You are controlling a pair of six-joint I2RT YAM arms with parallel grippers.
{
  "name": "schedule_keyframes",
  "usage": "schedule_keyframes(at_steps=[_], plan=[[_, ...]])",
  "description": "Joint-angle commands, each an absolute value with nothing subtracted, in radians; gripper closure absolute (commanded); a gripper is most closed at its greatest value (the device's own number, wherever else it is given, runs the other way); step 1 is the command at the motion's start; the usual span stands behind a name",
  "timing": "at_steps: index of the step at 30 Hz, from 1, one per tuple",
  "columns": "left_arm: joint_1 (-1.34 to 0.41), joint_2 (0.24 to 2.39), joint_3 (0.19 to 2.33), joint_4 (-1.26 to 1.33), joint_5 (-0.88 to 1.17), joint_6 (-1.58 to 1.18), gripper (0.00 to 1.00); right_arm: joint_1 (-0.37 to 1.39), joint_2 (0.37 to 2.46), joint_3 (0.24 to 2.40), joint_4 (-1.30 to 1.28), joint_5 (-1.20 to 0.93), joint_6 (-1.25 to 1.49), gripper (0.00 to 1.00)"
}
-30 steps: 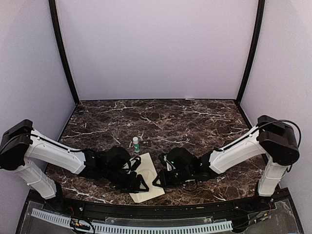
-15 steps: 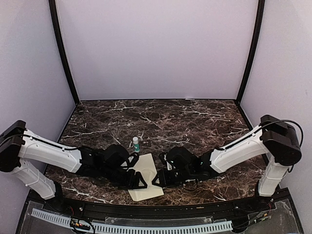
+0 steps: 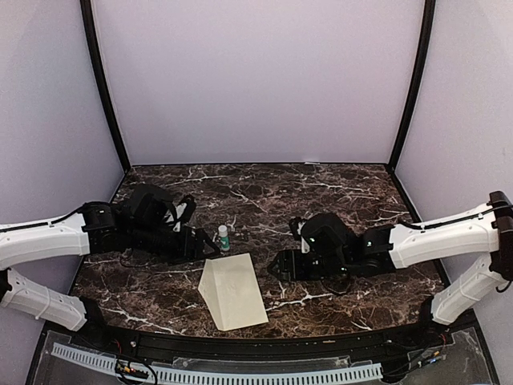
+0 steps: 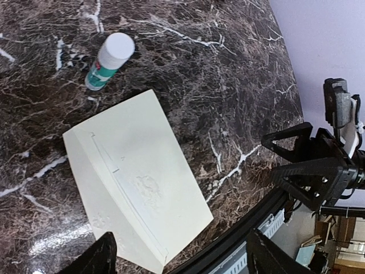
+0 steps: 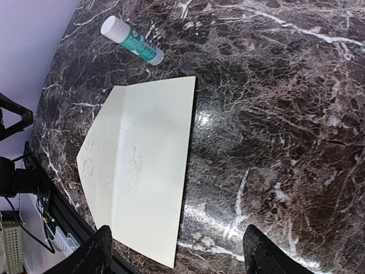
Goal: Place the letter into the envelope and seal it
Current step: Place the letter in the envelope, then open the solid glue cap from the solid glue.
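Nearest me, a white slotted cable strip [image 3: 216,373] runs along the front of the desk [image 3: 337,192], in front of a black rail. The desk top is dark brown marble shot through with white veins, glossy enough to catch the light.

The envelope [image 3: 232,290] lies flat near the front edge, between the two arms, pale cream and plain. Its triangular flap is spread out towards the left arm's side. Nothing rests on it or touches it.

The left claw [image 3: 195,243] hangs off to the left of the envelope and a little beyond it, released, its fingers wide with nothing between them. The right claw [image 3: 280,265] sits to the right, clear of the paper, also released and empty.

Just past the envelope's far corner stands a small glue stick [image 3: 223,237], white-capped with a green label, not touching the paper.

Beyond that the marble runs back to plain pale lilac walls [image 3: 256,80], with black posts [image 3: 104,88] rising at the two rear corners.

A second ago both claws were huddled low over the envelope, one at each side, covering part of it. Now both arms have drawn back and outward, and the whole envelope is uncovered. It lies in much the same spot, and the glue stick has not moved.
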State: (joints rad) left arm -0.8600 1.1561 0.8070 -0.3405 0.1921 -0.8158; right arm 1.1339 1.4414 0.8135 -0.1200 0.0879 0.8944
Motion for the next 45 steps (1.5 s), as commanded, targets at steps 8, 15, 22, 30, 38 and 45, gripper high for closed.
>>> schedule_keyframes(at_steps=[8, 15, 22, 30, 38, 45], plan=[[-0.695, 1.042, 0.525, -0.259, 0.236, -0.836, 0.33, 1.08, 1.445, 0.727, 0.023, 0.004, 0.895, 0.36], [-0.657, 0.972, 0.418, -0.117, 0.28, -0.896, 0.35, 1.07, 1.496, 0.73, 0.048, -0.023, 0.906, 0.41], [-0.486, 1.119, 0.514, -0.044, 0.411, -0.742, 0.34, 1.063, 1.575, 0.908, -0.091, 0.094, 0.775, 0.37], [-0.238, 1.319, 0.885, -0.201, 0.559, -0.4, 0.32, 1.065, 1.792, 1.259, -0.247, 0.141, 0.621, 0.34], [-0.111, 1.306, 0.975, -0.155, 0.496, -0.336, 0.3, 1.069, 2.024, 1.589, -0.332, 0.208, 0.577, 0.34], [-0.103, 1.205, 0.961, -0.238, 0.37, -0.233, 0.28, 1.07, 2.191, 1.797, -0.409, 0.23, 0.538, 0.36]])
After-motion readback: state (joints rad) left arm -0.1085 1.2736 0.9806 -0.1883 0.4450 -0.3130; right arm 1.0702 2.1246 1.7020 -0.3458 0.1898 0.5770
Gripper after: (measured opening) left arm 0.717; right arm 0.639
